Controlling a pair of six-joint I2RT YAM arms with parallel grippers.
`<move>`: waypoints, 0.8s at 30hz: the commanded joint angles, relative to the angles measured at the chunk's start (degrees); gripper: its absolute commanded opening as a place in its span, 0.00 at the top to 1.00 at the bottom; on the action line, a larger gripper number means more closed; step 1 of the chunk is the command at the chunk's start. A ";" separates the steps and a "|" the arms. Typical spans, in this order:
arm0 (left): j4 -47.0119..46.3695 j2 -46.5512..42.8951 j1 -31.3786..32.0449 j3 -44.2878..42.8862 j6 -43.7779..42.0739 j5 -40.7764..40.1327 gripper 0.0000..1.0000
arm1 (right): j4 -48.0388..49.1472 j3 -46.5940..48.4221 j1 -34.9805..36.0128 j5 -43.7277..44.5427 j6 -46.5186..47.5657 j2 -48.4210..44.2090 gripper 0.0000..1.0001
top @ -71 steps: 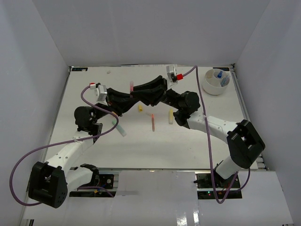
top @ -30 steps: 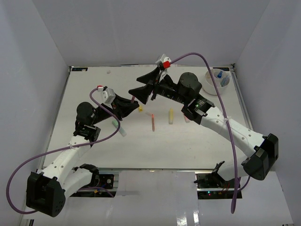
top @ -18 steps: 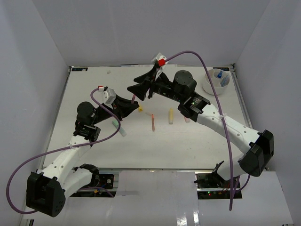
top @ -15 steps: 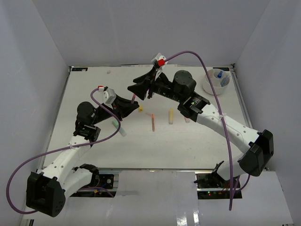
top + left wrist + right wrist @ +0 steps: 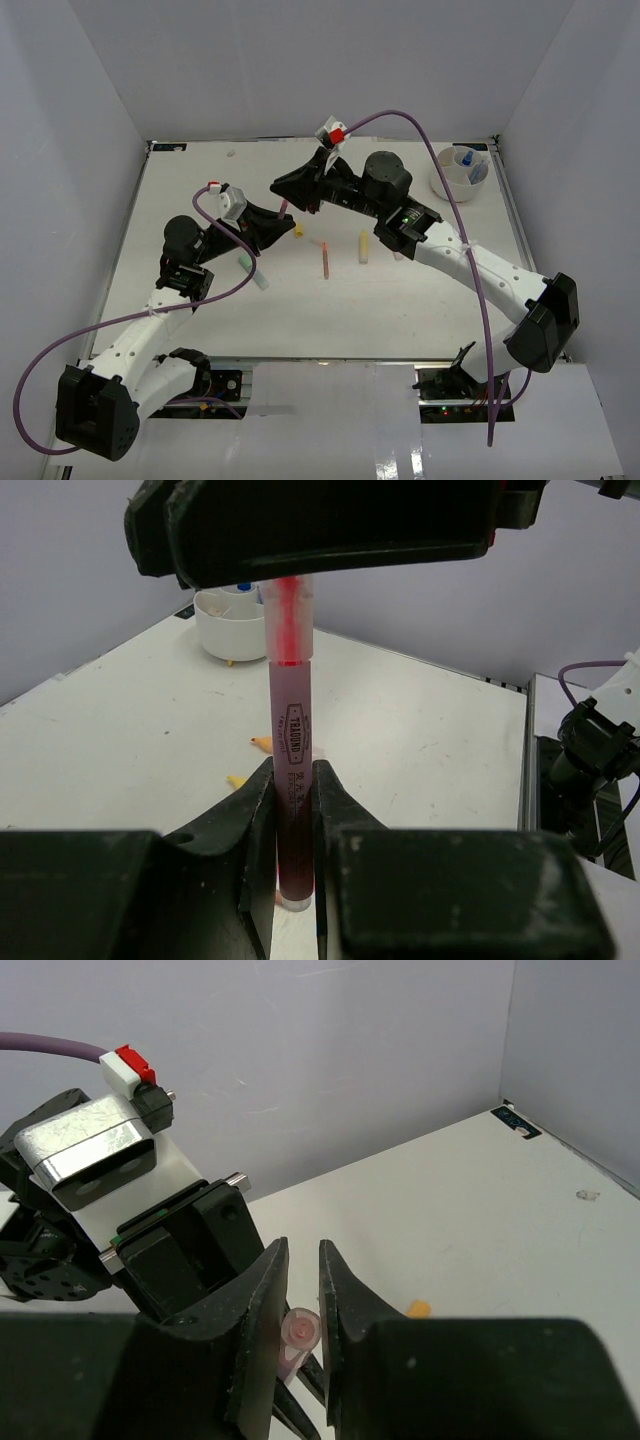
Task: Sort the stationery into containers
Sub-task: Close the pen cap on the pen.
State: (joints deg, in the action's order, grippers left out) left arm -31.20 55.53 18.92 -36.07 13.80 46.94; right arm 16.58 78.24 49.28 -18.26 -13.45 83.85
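White table (image 5: 180,300), scattered pens (image 5: 326,260) (tub (image 5: 455,180) far corner)

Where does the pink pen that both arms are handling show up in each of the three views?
Top external: the pink pen sits just left of centre, between the two gripper tips.
Left wrist: it stands upright in the middle, clamped low by the left gripper.
Right wrist: only its round end shows, between the right gripper fingers.
Shared landmark: the white tub, also behind the pen in the left wrist view; not in the right wrist view.
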 commanded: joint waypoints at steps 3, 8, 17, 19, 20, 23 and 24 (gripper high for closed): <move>-0.97 -1.39 0.07 -1.72 -0.18 0.08 1.00 | 1.97 1.48 0.56 -0.46 -0.17 0.52 0.85; -1.23 -1.39 0.07 -1.81 -0.09 0.35 1.00 | 1.18 1.22 0.82 -0.28 0.18 0.52 0.92; -2.29 -2.88 0.07 -1.63 0.35 -0.71 1.00 | -4.00 0.25 2.05 1.65 2.20 1.14 0.92; -2.63 -3.40 0.07 -1.63 0.43 -1.41 1.00 | -5.85 0.07 2.40 2.35 2.73 1.40 0.92; -2.72 -3.58 -0.02 -1.72 0.44 -1.67 1.00 | -6.29 -0.19 2.66 2.44 2.90 1.57 0.92; -3.16 -3.67 -0.02 -1.72 0.61 -2.20 1.00 | -8.22 -0.19 3.19 2.35 2.91 2.10 0.92; -3.16 -3.67 -0.02 -1.89 0.61 -2.29 1.00 | -8.66 -0.19 3.37 2.35 2.99 2.36 0.92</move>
State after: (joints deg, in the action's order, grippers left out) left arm -29.71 54.72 18.87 -36.05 13.82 46.41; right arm 16.01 78.24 51.40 -16.08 -12.67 83.96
